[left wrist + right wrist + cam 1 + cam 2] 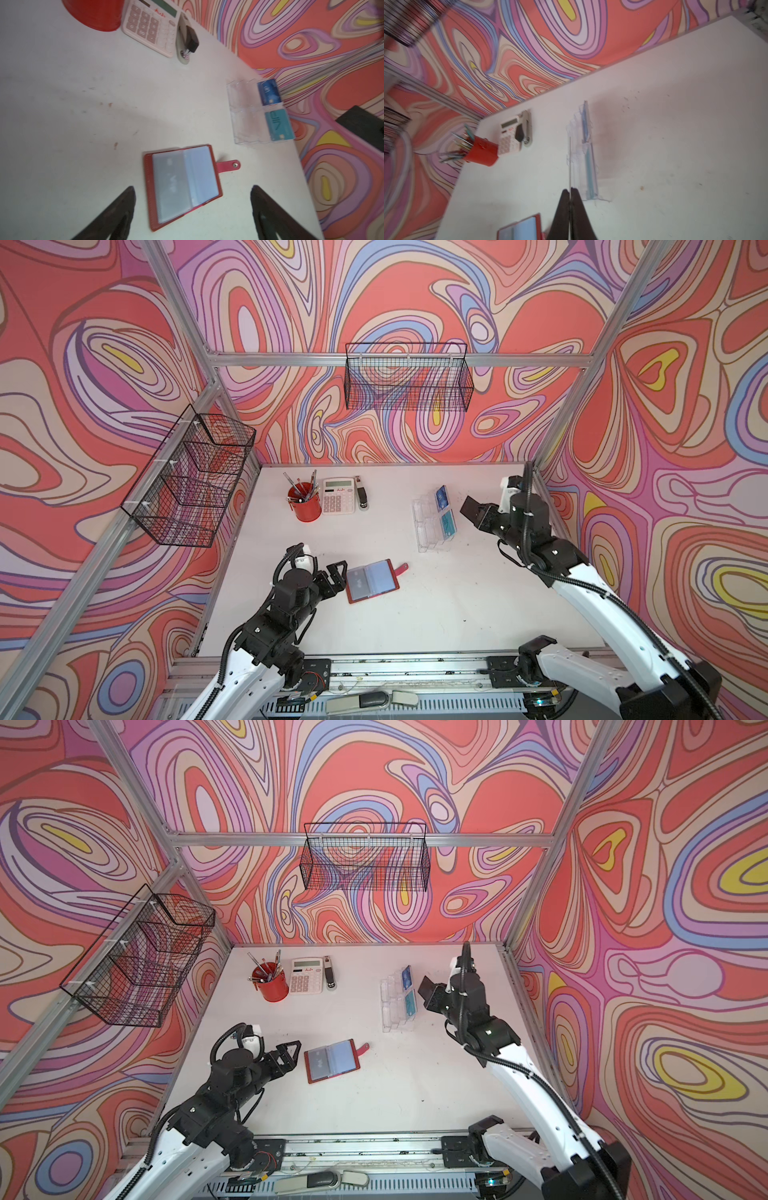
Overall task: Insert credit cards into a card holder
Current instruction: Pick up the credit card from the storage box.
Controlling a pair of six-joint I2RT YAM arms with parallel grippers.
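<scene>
Where the white table (436,605) meets the back wall, a red pen cup (306,508), a calculator (338,497) and a stapler (363,494) are lined up. A blue card (441,496) and a teal card (448,525) are stood in a clear acrylic stand (424,526) beside the right gripper (464,504), whose jaws are pressed together. The red card holder (372,581) is laid open and flat near the table's middle, snap tab outstretched, a greyish "vip" card (172,180) seen through one cloudy sleeve. The left gripper (340,577) is held just beside it, jaws spread wide.
</scene>
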